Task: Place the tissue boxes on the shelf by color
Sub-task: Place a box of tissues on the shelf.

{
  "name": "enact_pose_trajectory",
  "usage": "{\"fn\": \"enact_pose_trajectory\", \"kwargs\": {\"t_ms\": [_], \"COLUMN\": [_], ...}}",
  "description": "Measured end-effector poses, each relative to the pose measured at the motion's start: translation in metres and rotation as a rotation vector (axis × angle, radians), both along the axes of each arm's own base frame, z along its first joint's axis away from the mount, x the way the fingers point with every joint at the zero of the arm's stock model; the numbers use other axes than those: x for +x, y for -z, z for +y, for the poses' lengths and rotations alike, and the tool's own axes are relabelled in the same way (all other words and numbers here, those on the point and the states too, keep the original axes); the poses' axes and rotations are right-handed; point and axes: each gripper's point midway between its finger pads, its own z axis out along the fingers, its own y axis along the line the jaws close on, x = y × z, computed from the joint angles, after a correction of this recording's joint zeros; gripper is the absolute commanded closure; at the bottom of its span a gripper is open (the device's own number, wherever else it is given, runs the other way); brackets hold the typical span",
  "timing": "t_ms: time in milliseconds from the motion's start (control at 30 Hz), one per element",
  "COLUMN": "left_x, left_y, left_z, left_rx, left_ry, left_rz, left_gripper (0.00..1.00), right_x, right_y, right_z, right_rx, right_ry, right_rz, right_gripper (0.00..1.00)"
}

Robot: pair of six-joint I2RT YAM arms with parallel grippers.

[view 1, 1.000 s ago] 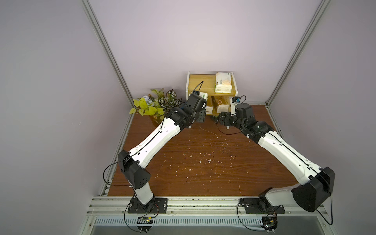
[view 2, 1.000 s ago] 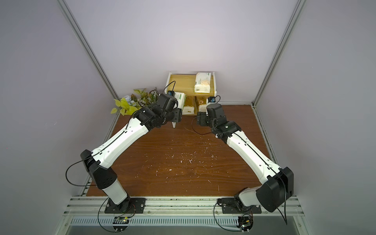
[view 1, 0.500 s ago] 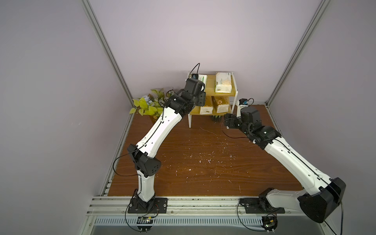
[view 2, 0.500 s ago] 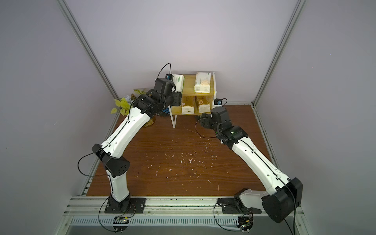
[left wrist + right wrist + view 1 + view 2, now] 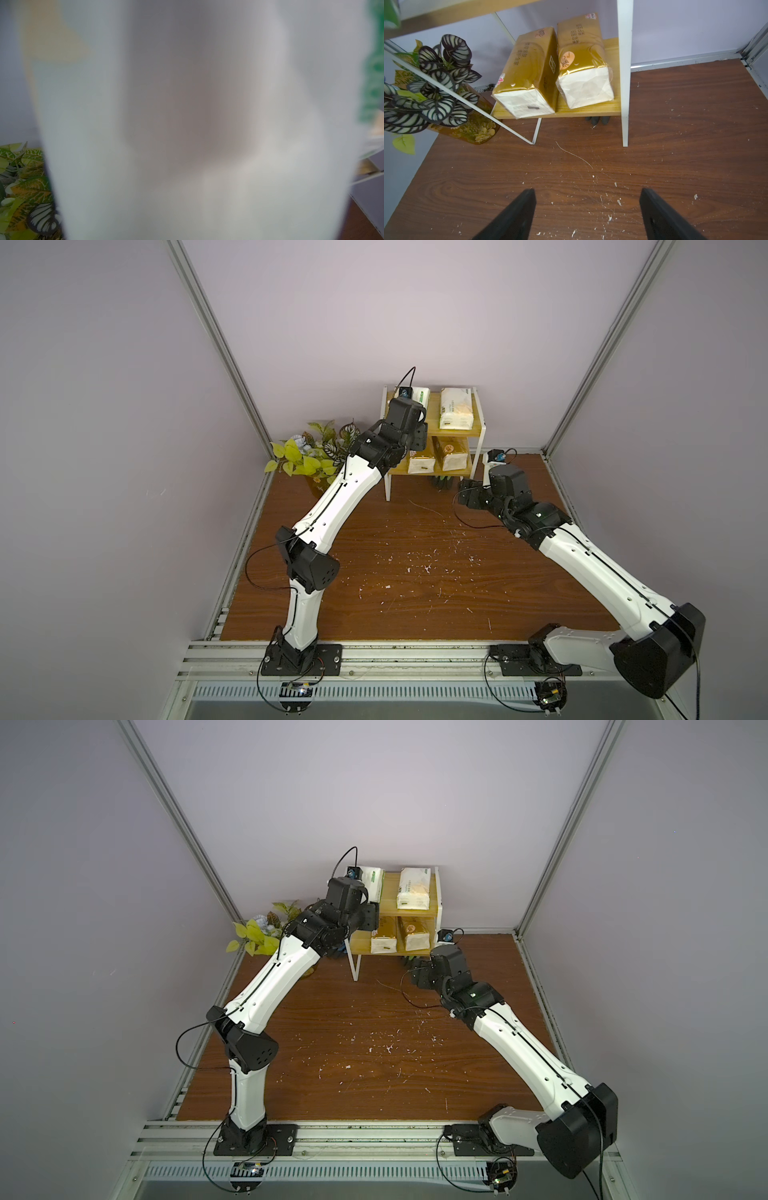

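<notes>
A scuffed brown wooden table (image 5: 415, 597), flecked with white scraps, carried two white-and-black robot arms reaching toward the far wall. The left arm (image 5: 332, 506) stretched up to the top of the shelf (image 5: 434, 419); the right arm (image 5: 582, 556) stayed low in front of it. Potted plants (image 5: 311, 448) stood just beside the shelf's left legs.

On the upper board one white tissue pack (image 5: 456, 408) lay flat at the right end. A second white tissue pack (image 5: 420, 397) sat at the left end, directly ahead of the left gripper (image 5: 417, 414) and so close that it blurred out the left wrist view. Whether those jaws were clamped on it or had let go could not be told.

Two gold tissue packs (image 5: 529, 68) (image 5: 581, 54) lay side by side on the lower board, white ends outward. The right gripper (image 5: 587, 191) hung above bare wood, fingers spread and empty.
</notes>
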Motion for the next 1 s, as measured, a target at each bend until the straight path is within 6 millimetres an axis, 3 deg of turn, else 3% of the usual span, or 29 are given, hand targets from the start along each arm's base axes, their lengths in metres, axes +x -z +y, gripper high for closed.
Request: {"fn": "enact_pose_trajectory", "kwargs": {"t_ms": [200,367,567,1000], "left_x": [0.008,0.02,0.024,0.026], "left_y": [-0.008,0.004,0.004,0.007], "left_z": [-0.002,-0.009,-0.012,-0.012], "left_rx": [-0.017,-0.018,-0.028,-0.051], "left_ry": [-0.016,-0.017,-0.017,-0.026], "left_rz": [-0.044,-0.046,-0.061,-0.05], "left_gripper": [0.3,0.28,0.01,0.0], "right_x": [-0.01,-0.02,-0.027,-0.033], "right_y": [0.007,0.001,0.001,0.008], "right_z": [-0.007,-0.014,-0.022,-0.025], "right_rx": [0.001,0.015,0.029,0.035], "right_ry": [0.009,0.022,0.049,0.06], "right_rz": [0.021,0.011,0.007,0.029], "right_gripper": [0.14,0.14,0.14,0.15]}}
